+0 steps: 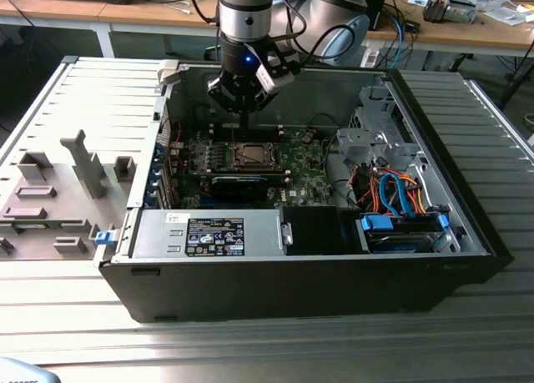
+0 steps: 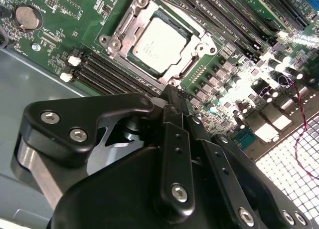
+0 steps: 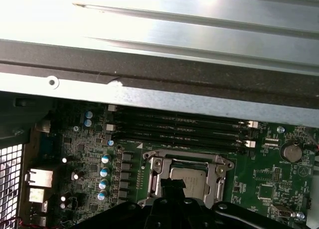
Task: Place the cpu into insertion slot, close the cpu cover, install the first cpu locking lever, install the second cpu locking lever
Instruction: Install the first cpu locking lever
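Note:
The cpu [image 2: 159,42] lies flat in the insertion slot [image 2: 113,43] on the green motherboard, silver top up. The cpu cover [image 2: 198,43] lies down around it as a silver frame. In the exterior view my gripper [image 1: 244,120] hangs over the far edge of the board, just behind the cpu [image 1: 249,156]. Its black fingers [image 2: 172,114] are shut together with nothing between them, tips a little short of the socket's rim. In the first wrist view the gripper [image 3: 172,185] partly hides the cpu [image 3: 195,179] and the cover [image 3: 184,156].
Black memory slots [image 2: 107,72] run beside the socket, and a coin cell [image 2: 27,17] sits near them. The case's back wall [image 1: 334,87] is close behind the gripper. A power supply [image 1: 209,233] and a drive bay with blue and orange cables [image 1: 400,195] stand inside. A grey fixture plate [image 1: 58,191] lies outside.

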Action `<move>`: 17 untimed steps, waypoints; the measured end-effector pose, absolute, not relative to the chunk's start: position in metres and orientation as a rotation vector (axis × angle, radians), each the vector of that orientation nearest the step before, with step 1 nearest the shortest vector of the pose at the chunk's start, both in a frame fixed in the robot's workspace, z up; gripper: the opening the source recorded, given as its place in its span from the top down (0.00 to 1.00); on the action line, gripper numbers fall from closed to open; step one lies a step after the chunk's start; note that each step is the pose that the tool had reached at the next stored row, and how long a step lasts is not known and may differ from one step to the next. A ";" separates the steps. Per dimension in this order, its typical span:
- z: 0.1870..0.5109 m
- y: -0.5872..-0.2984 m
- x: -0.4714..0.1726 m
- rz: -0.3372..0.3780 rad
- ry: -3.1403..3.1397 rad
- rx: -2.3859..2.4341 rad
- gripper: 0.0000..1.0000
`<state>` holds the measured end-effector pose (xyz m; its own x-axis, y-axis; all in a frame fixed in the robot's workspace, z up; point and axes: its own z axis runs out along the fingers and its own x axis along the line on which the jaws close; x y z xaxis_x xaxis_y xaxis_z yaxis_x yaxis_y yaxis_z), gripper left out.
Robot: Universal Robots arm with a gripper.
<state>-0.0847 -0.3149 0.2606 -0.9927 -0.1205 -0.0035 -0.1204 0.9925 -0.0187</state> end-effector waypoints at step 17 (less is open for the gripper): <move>0.261 -0.313 -0.091 -0.029 3.131 -0.189 0.89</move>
